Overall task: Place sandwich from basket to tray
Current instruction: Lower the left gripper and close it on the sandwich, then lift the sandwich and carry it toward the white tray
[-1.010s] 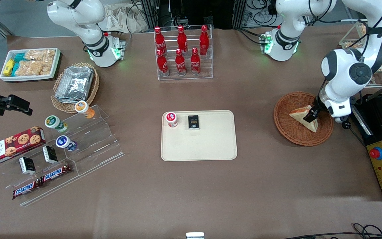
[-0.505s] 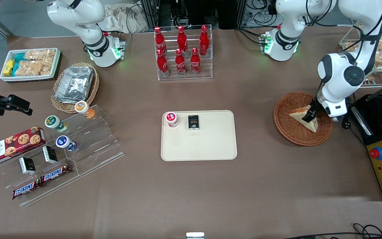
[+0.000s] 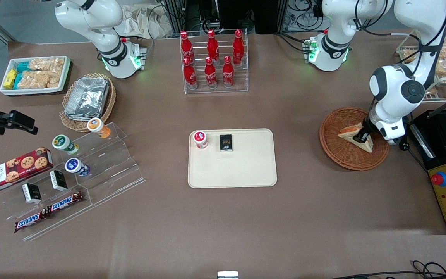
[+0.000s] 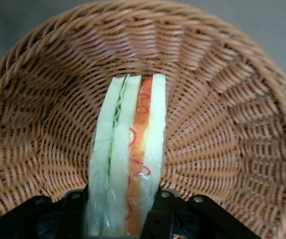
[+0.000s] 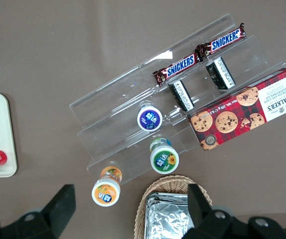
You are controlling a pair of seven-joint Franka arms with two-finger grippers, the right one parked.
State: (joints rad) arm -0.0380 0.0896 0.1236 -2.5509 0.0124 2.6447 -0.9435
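Over the last second the pincer [image 3: 362,136] has come down and clenched on the sandwich [image 3: 356,136] inside the basket [image 3: 333,149], so the carry to the tray [image 3: 242,170] can probably begin.

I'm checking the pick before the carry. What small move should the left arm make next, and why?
Probably a straight lift. The gripper is shut on the sandwich, a finger against each bread face, but the wedge sits low inside the basket. Raising it above the rim first should let it travel to the tray without snagging.
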